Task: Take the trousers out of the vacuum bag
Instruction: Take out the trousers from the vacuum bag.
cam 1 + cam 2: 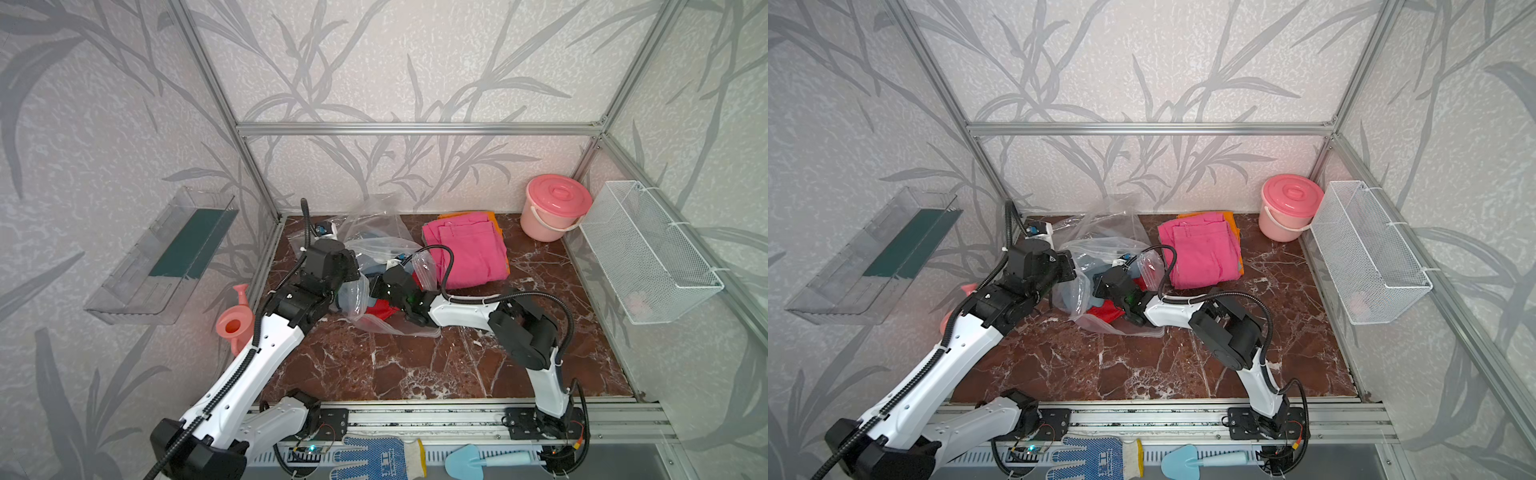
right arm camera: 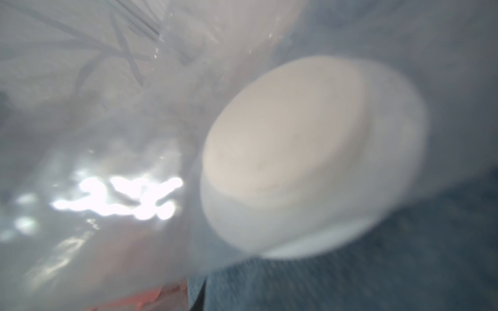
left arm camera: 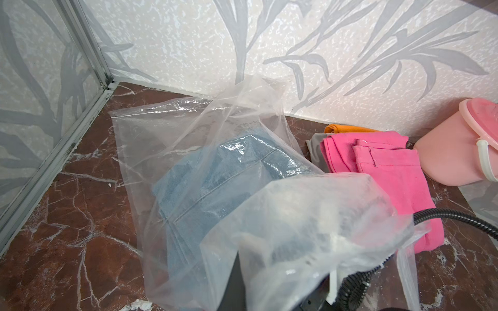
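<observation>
Left wrist view: mid-unpacking, denim trousers lie in the vacuum bag on the surface beside the pink pair already out; the left pincer is clamped, apparently on plastic, while the right pincer, its opening impossible to tell inside the bag, next needs a firm hold on denim.

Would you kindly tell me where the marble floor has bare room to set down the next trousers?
Free: the front stretch of marble floor between the vacuum bag and the front rail, and the right strip bordered by the hot pink trousers, pink bucket and wire basket. Crowded: the back-left, where bag, left arm and right arm meet.
</observation>
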You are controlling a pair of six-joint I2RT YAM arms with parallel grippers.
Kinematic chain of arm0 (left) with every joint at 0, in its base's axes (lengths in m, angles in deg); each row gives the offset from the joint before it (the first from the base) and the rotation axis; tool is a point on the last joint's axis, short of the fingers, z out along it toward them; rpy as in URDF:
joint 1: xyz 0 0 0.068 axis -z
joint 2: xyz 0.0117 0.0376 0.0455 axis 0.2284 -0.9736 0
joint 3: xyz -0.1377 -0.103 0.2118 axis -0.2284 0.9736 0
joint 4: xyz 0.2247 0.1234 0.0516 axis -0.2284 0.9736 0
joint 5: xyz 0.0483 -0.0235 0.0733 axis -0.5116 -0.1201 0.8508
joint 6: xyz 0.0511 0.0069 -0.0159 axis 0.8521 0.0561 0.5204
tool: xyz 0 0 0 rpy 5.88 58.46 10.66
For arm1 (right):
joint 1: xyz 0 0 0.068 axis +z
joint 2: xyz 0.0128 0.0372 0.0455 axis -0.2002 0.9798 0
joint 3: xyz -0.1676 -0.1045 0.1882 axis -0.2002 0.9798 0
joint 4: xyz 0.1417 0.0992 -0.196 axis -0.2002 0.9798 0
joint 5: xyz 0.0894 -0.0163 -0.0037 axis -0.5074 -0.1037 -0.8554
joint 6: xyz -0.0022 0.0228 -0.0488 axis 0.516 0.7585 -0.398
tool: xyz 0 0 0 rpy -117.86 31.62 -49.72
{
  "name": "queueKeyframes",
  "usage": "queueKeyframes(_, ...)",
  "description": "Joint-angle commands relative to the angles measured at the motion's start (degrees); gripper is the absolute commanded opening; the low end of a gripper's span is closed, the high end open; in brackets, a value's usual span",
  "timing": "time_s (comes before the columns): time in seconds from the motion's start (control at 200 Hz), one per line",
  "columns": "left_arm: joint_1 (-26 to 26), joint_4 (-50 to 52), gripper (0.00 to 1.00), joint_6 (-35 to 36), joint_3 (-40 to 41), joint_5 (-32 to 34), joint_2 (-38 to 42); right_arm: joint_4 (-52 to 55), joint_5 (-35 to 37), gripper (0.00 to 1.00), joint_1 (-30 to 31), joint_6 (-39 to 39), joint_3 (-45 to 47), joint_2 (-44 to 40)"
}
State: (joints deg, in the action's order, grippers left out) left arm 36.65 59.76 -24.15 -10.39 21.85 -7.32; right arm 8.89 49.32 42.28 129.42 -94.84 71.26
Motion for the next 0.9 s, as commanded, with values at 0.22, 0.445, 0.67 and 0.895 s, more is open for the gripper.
queueKeyframes(0.22, -1.5, -0.1, 0.00, 0.0, 0.7, 2.3, 0.7, -2.5, 3.2, 0.09, -3.3, -2.2, 4.4, -10.5)
queueKeyframes(0.445, -1.7, -0.8, 0.00, -0.9, 0.3, 1.3, 0.3, 1.4, 1.8, 0.08, 4.4, -7.1, -3.0, -7.3)
queueKeyframes(0.67, -1.7, -0.2, 0.00, -1.0, 1.1, 1.4, 1.3, 2.5, 1.3, 0.08, -2.6, -6.8, 0.0, -12.9)
queueKeyframes(0.895, -2.0, 0.2, 0.00, -1.0, 1.7, 1.8, 1.9, 5.7, -3.0, 0.08, -5.2, -8.7, -4.8, -12.9)
